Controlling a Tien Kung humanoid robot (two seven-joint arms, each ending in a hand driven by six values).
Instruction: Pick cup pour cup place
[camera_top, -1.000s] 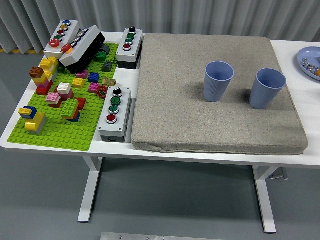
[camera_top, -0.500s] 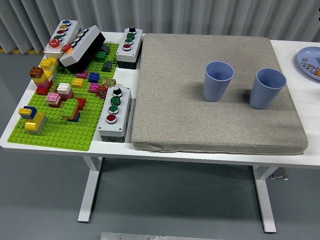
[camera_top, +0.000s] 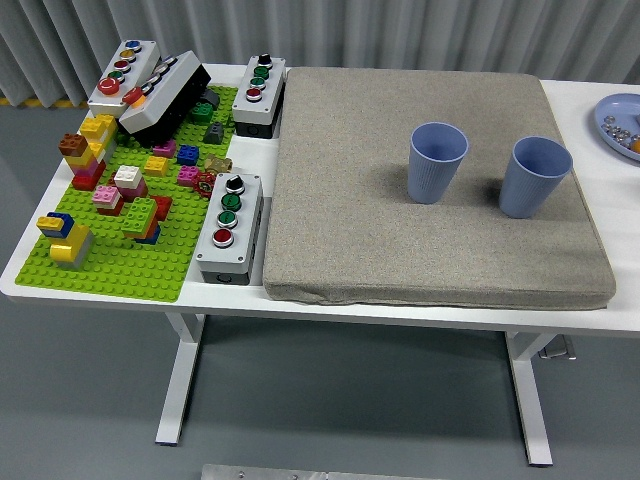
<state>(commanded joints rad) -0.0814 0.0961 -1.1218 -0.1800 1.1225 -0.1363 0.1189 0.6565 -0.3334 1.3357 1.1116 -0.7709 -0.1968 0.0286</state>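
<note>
Two blue cups stand upright on a grey mat (camera_top: 430, 190) that covers most of the white table (camera_top: 30, 272), mouths up and long axes vertical. The left cup (camera_top: 437, 162) sits near the mat's centre; the right cup (camera_top: 534, 176) stands apart from it, near the mat's right edge. Neither robot hand is in view, so the state of their fingers cannot be told. A green brick baseplate (camera_top: 120, 262) with coloured bricks and several button boxes (camera_top: 229, 227) occupy the table's left side; a blue plate (camera_top: 618, 122) lies at the far right edge.

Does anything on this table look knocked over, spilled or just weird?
Mostly tidy: both blue ribbed plastic cups stand upright on the grey fabric mat, nothing spilled. One oddity: a black-sided button box lies tilted at the green brick baseplate's far end.
</note>
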